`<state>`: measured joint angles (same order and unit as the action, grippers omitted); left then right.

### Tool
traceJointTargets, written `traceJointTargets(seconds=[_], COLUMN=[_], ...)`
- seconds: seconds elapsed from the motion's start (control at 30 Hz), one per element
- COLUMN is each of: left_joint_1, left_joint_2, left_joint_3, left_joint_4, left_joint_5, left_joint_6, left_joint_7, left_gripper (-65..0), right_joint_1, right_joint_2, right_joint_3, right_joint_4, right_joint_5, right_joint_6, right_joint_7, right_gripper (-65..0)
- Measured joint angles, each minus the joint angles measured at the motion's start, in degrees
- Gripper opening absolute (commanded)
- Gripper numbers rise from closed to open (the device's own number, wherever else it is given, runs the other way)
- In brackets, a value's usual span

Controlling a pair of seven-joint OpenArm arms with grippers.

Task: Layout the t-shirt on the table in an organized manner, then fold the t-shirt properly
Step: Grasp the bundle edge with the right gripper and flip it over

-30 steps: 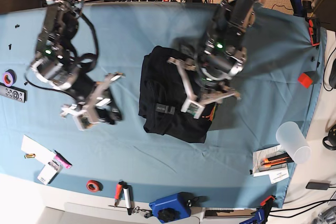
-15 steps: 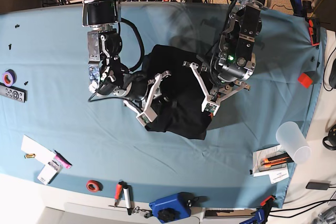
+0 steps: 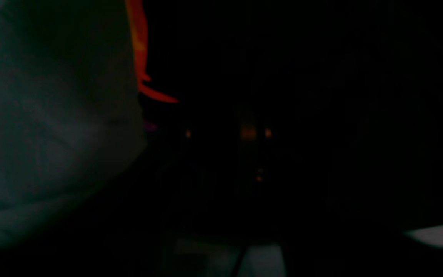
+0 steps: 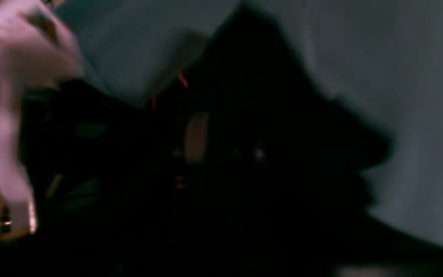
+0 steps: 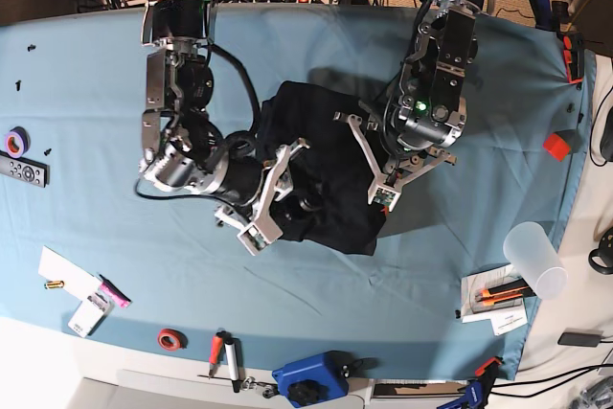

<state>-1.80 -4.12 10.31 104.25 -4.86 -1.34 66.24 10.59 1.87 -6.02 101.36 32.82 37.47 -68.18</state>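
The black t-shirt [image 5: 329, 171] lies bunched in the middle of the light blue table [image 5: 96, 64]. My left gripper [image 5: 370, 162] is at its right edge, with white fingers [image 5: 356, 138] apart and fabric below them. My right gripper [image 5: 275, 193] is on the shirt's left edge, fingers [image 5: 291, 152] slightly apart. The left wrist view is dark: black t-shirt [image 3: 290, 115] fills it, with a strip of orange print [image 3: 140, 46] and shaded table [image 3: 33, 134] at the left. In the blurred right wrist view the t-shirt [image 4: 267, 177] is a dark heap on the table [image 4: 398, 77].
A remote [image 5: 21, 170] and a purple tape roll [image 5: 16, 143] lie at the left edge. Papers [image 5: 75, 289], a red tape ring [image 5: 170, 339], markers [image 5: 225, 353] and a blue tool [image 5: 308, 380] line the front. A plastic cup [image 5: 536, 258] and a red block [image 5: 557, 146] sit right.
My right arm swung in from the left onto the shirt's left edge and its jaws stayed about as open. My left gripper shifted to the right edge. The shirt is still bunched.
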Motion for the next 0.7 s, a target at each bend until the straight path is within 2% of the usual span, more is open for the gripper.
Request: traceJointTargets(seconds=[0.07, 0.13, 0.2, 0.27, 0.33, 0.4, 0.57, 0.7], left_joint_1=[-0.3, -1.0, -1.3, -1.2, -1.2, -1.1, -1.2, -1.2], left_joint_2=[0.0, 0.0, 0.0, 0.0, 0.0, 0.0, 0.0, 0.0], left_joint_3=[0.0, 0.0, 0.0, 0.0, 0.0, 0.1, 0.1, 0.1], left_joint_4=[0.1, 0.5, 1.3, 2.3, 3.6, 5.7, 10.7, 11.0], left_joint_5=[0.0, 0.0, 0.0, 0.0, 1.1, 4.1, 5.9, 5.9], left_joint_6=[0.0, 0.0, 0.0, 0.0, 0.0, 0.0, -0.1, -0.2], left_joint_7=[0.3, 0.6, 0.6, 1.2, 2.1, 2.3, 1.8, 1.2], left_gripper=[-38.5, -34.5, -33.9, -33.9, -33.9, -33.9, -33.9, -33.9], right_joint_1=[-0.3, -0.6, -0.8, -0.7, -0.9, -1.5, -4.8, -7.8], right_joint_2=[0.0, 0.0, 0.0, 0.0, -0.3, -0.3, -0.3, -0.2], right_joint_3=[0.0, 0.0, 0.0, 0.4, 2.5, 6.8, 19.9, 24.7], right_joint_4=[3.1, 4.6, 4.9, 5.0, 5.0, 5.0, 5.0, 2.9], right_joint_5=[-2.0, -2.5, -2.4, -2.2, -4.5, -5.8, -5.1, -0.1], right_joint_6=[0.0, -0.2, -3.1, -10.0, -13.6, -15.5, -16.3, -14.4], right_joint_7=[-1.7, -1.7, -1.7, -3.9, -4.1, -3.8, -2.9, -3.7], right_gripper=[-35.0, -34.4, -34.4, -34.4, -34.4, -34.4, -34.5, -34.5])
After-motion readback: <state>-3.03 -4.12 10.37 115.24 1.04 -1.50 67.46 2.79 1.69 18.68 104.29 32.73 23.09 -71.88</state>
